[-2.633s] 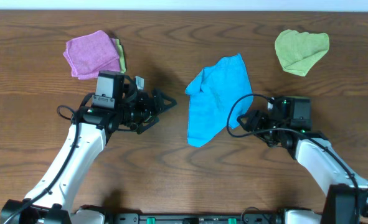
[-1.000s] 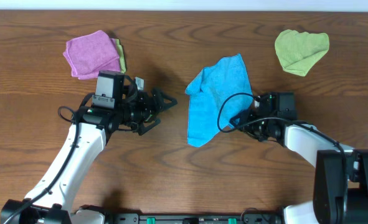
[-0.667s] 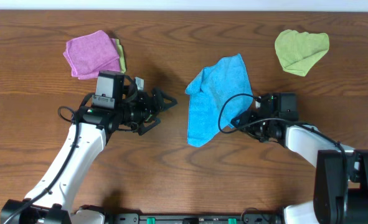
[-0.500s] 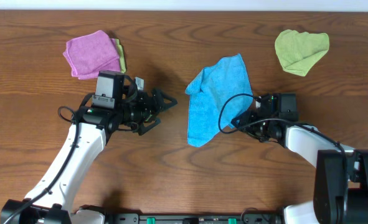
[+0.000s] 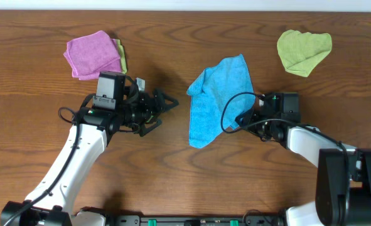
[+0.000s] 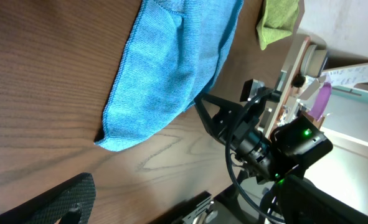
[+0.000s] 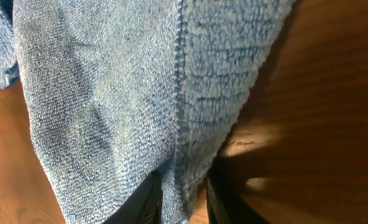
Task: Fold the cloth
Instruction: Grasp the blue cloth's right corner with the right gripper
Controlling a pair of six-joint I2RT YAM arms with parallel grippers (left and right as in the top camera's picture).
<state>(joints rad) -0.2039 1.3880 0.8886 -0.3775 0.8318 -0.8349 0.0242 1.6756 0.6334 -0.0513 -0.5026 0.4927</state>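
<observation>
Cloth [image 5: 218,97] is laid rumpled mid-table [image 5: 172,163], between the arms. It is judged light, limp, grippy terry, best taken at a hemmed edge or corner. Right gripper [image 5: 235,120] is narrowed on the lower right edge. The pinched hem [image 7: 180,93] is shown only by the right wrist view. Left gripper [image 5: 167,105] is seen wide and empty overhead, apart from the cloth.

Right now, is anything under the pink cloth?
A yellow-green cloth peeks out along the right edge of the pink cloth; the rest of it is covered, so its size and fold cannot be seen.
</observation>
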